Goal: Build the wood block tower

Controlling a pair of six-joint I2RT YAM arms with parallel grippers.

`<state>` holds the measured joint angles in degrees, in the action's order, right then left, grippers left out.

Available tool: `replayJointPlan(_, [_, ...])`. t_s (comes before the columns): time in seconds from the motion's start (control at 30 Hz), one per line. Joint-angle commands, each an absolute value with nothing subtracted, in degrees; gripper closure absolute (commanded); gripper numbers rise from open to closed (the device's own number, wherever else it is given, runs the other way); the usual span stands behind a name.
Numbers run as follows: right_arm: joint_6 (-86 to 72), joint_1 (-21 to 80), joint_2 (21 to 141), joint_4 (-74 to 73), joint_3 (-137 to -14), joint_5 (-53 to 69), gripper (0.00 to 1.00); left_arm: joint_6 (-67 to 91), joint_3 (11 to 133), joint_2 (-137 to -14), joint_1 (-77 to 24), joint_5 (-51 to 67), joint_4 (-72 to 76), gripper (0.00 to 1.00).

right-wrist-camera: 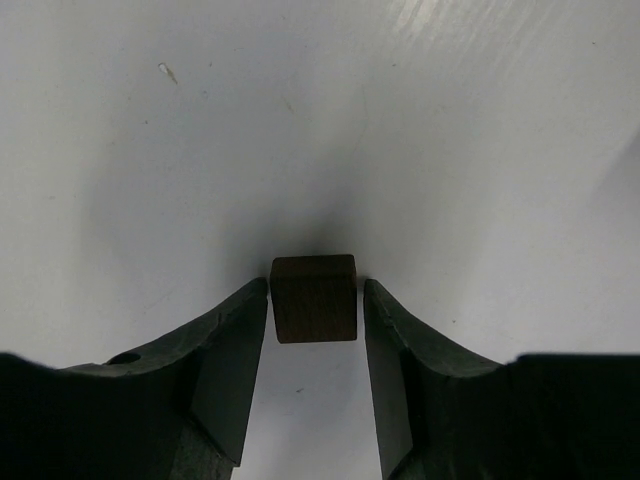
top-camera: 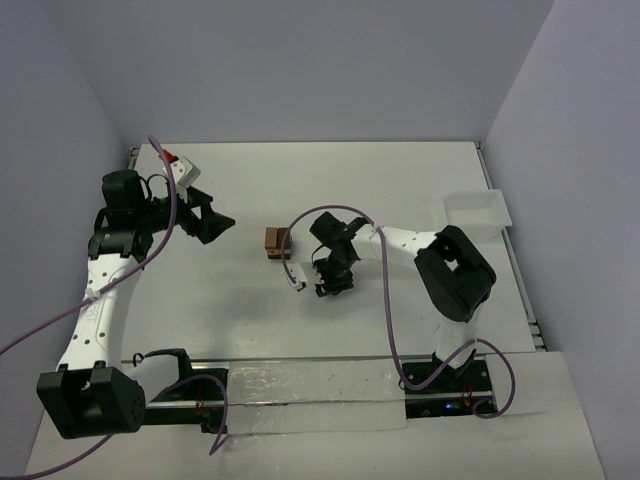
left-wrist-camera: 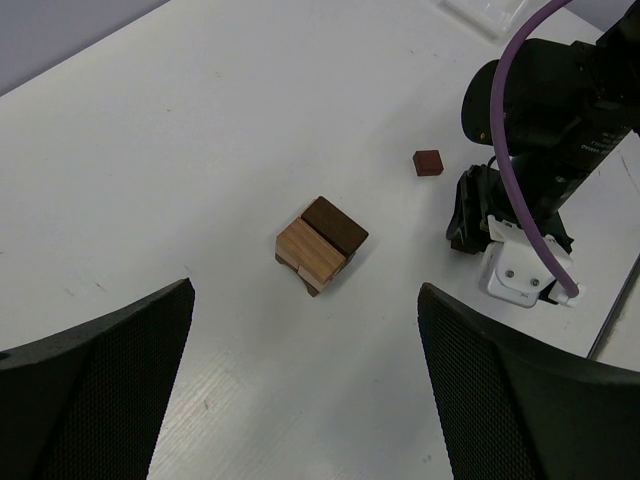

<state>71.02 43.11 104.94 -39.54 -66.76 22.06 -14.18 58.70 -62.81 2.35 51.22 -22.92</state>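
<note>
Wood block tower squat; top blocks long axes parallel (running diagonally).

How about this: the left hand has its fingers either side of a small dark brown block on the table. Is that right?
Not quite. It is the right hand whose fingers sit either side of the small dark brown block on the table, as the right wrist view shows.

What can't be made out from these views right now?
Tower lower blocks: left wrist view, mostly covered by the top two; top view, too small.
Loose block: top view, hidden under the right arm.
Tray: left wrist view, cut off by the top edge.
</note>
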Motion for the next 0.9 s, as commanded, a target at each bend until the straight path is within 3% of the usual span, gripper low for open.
replayJointPlan(0.0, [71.1,43.6,105.4,-38.6,-68.8,22.0,0.62,-15.1,58.6,-62.8,2.7,51.8,-21.5,0.02])
replayJointPlan(0.17, [71.0,43.5,102.6,-42.4,-71.5,22.2,0.88,-15.6,58.6,-62.8,2.7,51.7,-21.7,0.02])
replayJointPlan(0.4, [62.6,43.6,109.3,-56.2,-97.5,22.7,0.97,-14.1,59.8,-63.7,2.9,52.4,-22.1,0.02])
replayJointPlan(0.53, [54.6,44.0,122.7,-69.6,-125.8,18.8,1.0,-10.4,62.3,-65.6,6.5,57.8,-22.5,0.01])
replayJointPlan(0.87, [50.0,45.6,127.8,-69.8,-131.6,16.3,1.0,-4.4,63.8,-67.8,12.0,65.1,-20.3,0.01])
